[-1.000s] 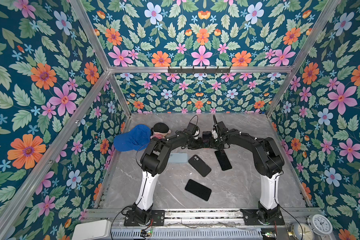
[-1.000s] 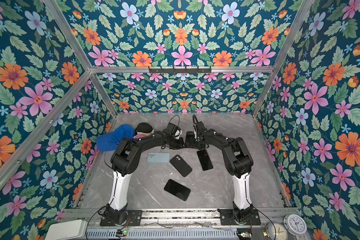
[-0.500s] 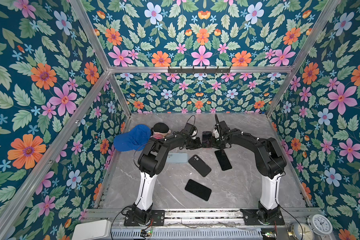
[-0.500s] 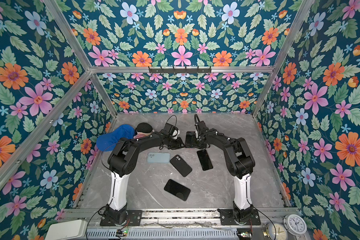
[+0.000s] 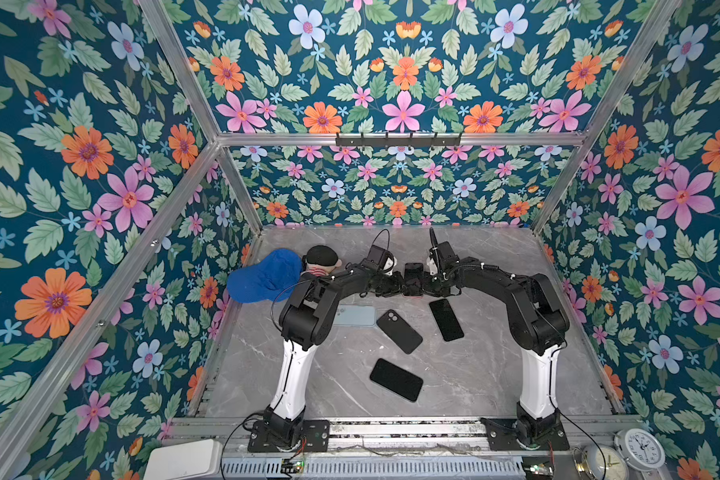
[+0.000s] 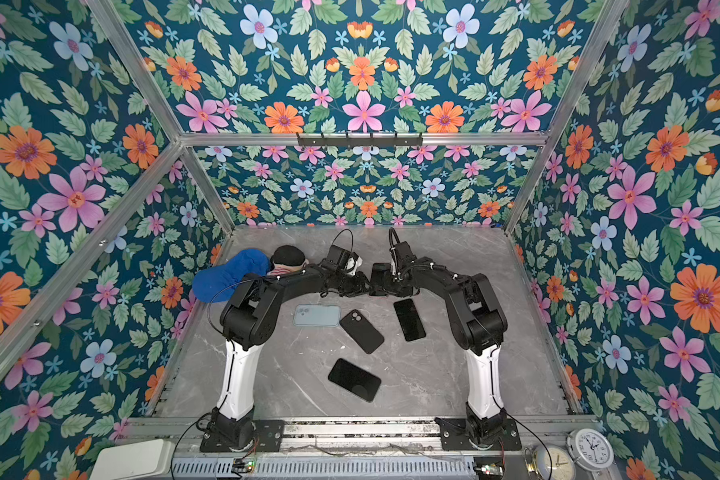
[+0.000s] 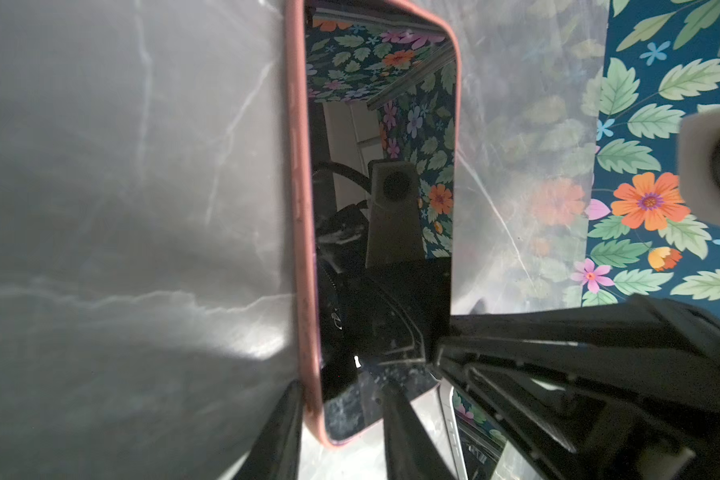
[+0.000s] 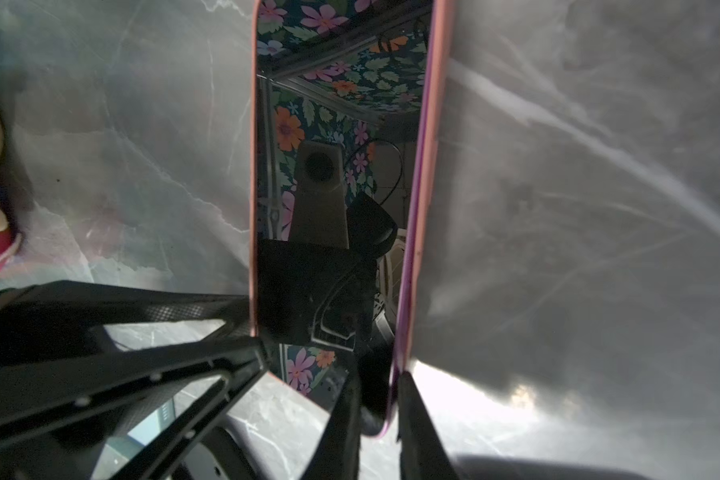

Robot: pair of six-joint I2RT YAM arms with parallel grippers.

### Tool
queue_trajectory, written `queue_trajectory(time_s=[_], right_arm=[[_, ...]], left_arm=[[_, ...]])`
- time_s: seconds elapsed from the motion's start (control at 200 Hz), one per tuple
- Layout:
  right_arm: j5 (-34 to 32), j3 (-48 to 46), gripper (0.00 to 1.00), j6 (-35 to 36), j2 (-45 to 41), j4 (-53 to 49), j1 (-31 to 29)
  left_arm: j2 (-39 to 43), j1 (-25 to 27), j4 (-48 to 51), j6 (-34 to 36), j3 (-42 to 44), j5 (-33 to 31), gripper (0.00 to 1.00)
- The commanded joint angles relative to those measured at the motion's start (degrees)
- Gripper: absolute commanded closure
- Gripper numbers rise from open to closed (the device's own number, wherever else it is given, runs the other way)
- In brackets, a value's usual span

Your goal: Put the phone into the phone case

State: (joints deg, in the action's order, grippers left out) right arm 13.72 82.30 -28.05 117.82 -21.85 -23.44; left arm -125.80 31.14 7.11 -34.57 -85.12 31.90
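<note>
Flowery walls [image 5: 100, 174] stand all around a grey marble table [image 5: 495, 374]. At the far middle of the table the two arms meet. The phone [image 7: 375, 282] is between them, sitting in the pink phone case [image 7: 298, 166] with its dark screen facing up. The left gripper [image 7: 341, 388] has one finger outside the pink rim and one on the glass at a corner. It looks like it is only straddling the edge of the phone case there, though the view is dim. The right gripper [image 8: 379, 376] is pinched tight on the rim of the other long side. On that side a thin purple line shows between the screen and the pink rim. Closer to the front, four more phones lie flat on the table. They are a pale blue phone [image 5: 354, 316], a black phone showing its camera [image 5: 399, 331], a second black phone [image 5: 446, 320] and a third black phone [image 5: 395, 379] nearest the front. A blue cap [image 5: 265, 276] and a small doll in a black hat [image 5: 321, 259] lie by the left wall, touching each other.
</note>
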Motion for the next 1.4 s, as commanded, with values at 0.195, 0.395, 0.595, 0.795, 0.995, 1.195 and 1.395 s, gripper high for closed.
queue_trajectory(time_s=[0.195,0.395,0.595,0.795,0.995,1.195,1.395], right_arm=[[5.86,-2.72,0.88,-1.30,0.84,4.05,-0.19],[5.99,-4.36,0.90,-1.68,1.64,5.14,-0.34],[4.05,-3.78,0.91,-0.90,0.92,3.22,-0.39],[-0.20,-1.39,0.83,1.91,-3.70,-1.49,0.79],[-2.03,-1.17,0.73,3.07,-4.11,-2.68,1.29],[0.36,-0.90,0.67,2.20,-2.21,-1.73,1.56],[2.05,-0.55,0.66,1.61,-0.41,-1.17,1.73]], left_arm=[[-0.68,0.11,-1.78,-2.69,1.27,2.26,0.72],[-0.49,0.32,-2.80,-3.49,1.51,2.92,0.72],[-0.02,0.33,-2.98,-3.67,1.81,2.71,0.73],[1.13,0.07,-1.71,-2.53,2.88,1.80,0.72],[2.35,0.06,1.76,-0.33,2.85,0.28,0.71],[2.59,0.07,1.51,-0.90,3.30,0.65,0.69],[1.97,0.15,0.60,-1.64,3.30,1.49,0.68]])
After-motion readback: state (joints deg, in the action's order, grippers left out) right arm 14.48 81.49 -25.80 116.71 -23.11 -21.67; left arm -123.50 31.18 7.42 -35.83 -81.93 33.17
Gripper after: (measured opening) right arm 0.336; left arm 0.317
